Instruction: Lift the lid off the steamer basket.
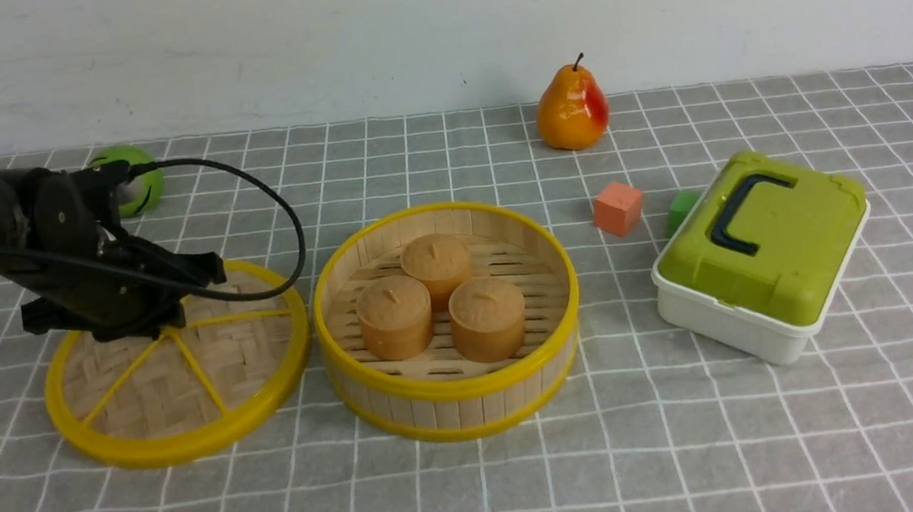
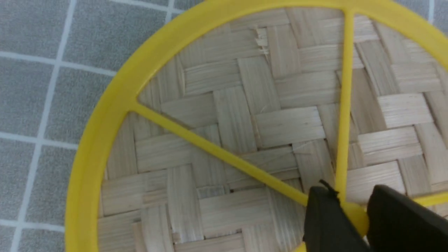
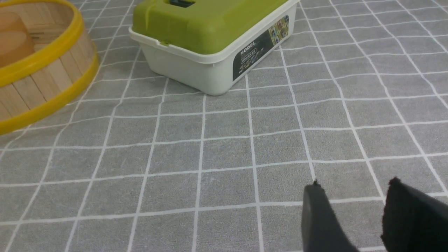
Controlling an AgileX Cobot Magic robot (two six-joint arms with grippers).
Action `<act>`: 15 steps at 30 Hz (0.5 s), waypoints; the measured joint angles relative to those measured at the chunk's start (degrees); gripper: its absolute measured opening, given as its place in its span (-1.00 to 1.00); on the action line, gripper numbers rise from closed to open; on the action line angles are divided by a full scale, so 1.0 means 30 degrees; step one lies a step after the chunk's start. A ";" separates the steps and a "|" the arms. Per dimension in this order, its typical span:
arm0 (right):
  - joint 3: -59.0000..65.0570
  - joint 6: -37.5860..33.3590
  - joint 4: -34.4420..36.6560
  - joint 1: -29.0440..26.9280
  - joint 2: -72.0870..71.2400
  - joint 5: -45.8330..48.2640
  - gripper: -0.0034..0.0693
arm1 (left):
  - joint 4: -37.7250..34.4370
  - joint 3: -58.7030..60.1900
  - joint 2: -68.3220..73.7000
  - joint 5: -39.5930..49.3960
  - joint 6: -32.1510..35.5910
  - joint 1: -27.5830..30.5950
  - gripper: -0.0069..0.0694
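The lid (image 1: 182,387), a woven bamboo disc with a yellow rim and spokes, lies on the cloth to the left of the steamer basket (image 1: 454,392), right beside it. The basket is uncovered and holds three brown buns (image 1: 439,296). My left gripper (image 1: 163,325) is over the lid's centre. In the left wrist view the lid (image 2: 245,115) fills the frame and the gripper (image 2: 353,206) is partly open at its yellow centre knob (image 2: 355,215). My right gripper (image 3: 353,189) is open and empty above bare cloth; it is out of the front view. The basket's side (image 3: 45,80) shows there.
A white box with a green lid (image 1: 762,253) stands right of the basket and shows in the right wrist view (image 3: 210,38). An orange cube (image 1: 618,208), a green cube (image 1: 681,209) and a pear (image 1: 572,108) sit behind. A green round object (image 1: 134,179) lies at far left.
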 joint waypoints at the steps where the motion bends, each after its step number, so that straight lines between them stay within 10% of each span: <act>1: 0.0000 0.0000 0.0000 0.0000 0.0000 0.0000 -0.24 | -0.0158 0.0000 -0.0142 0.0028 -0.0055 0.0000 -0.10; 6: 0.0000 0.0000 0.0000 0.0000 0.0000 0.0000 -0.24 | -0.0701 0.0036 -0.2384 -0.0066 -0.0117 0.0000 0.09; 15: 0.0000 0.0000 0.0000 0.0000 0.0000 0.0000 -0.24 | -0.1419 0.0384 -1.4095 -0.0407 0.1869 0.0000 -0.84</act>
